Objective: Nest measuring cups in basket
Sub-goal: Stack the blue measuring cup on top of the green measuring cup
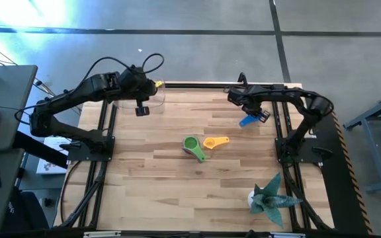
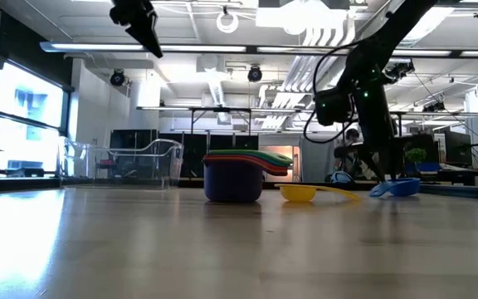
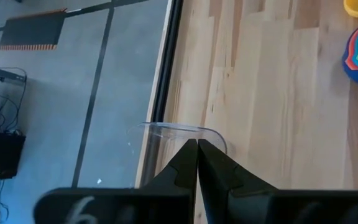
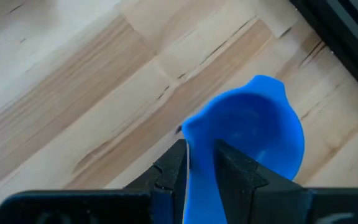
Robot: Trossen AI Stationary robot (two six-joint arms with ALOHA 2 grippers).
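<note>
We observe the right hand closing on the flat handle of the blue measuring cup, with one dark finger on each side of the handle and the bowl projecting forward beyond the fingertips. In the high view this right hand sits over the far right part of the desk, and the blue cup lies directly at it, just inside the right frame rail. In the low view the blue cup is down at the desk surface, though we cannot tell whether it rests on the wood or is just clear of it. The left hand is raised above the far left part of the desk; its two fingers are pressed together with nothing between them. The clear basket lies directly beyond those fingertips, at the far left edge of the desk, and appears in the low view as a low transparent bin. A nested stack of cups stands near the desk centre with green uppermost; in the low view its outermost cup is purple. The yellow cup lies just beside the stack, on its right. Both lie between the two hands, well apart from each. A spiky teal figure stands at the near right corner.
</note>
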